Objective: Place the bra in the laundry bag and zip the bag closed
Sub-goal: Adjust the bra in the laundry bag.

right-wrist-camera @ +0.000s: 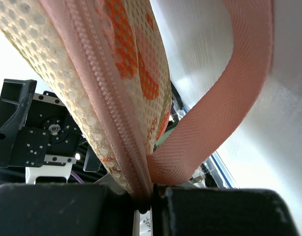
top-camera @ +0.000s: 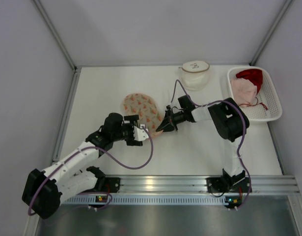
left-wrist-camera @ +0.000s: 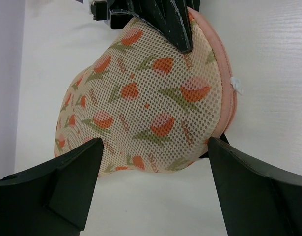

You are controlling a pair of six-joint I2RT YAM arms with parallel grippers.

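Note:
The laundry bag (top-camera: 139,106) is a round cream mesh pouch with an orange tulip print and a pink zipper band, lying mid-table. In the right wrist view my right gripper (right-wrist-camera: 153,191) is shut on the laundry bag (right-wrist-camera: 116,113) at its zipper seam, where the pink fabric loop (right-wrist-camera: 224,108) joins it. From above, the right gripper (top-camera: 163,126) sits at the bag's right rim. My left gripper (top-camera: 142,133) stands open at the bag's near edge. In its wrist view the left gripper (left-wrist-camera: 154,143) has the laundry bag (left-wrist-camera: 151,98) just ahead of its fingers. A white zipper pull (left-wrist-camera: 236,85) shows on the rim. The bra is hidden.
A white basket (top-camera: 273,98) at the back right holds red and pink garments. A white domed mesh pouch (top-camera: 194,73) stands at the back centre. Metal frame rails border the table at the left and near sides.

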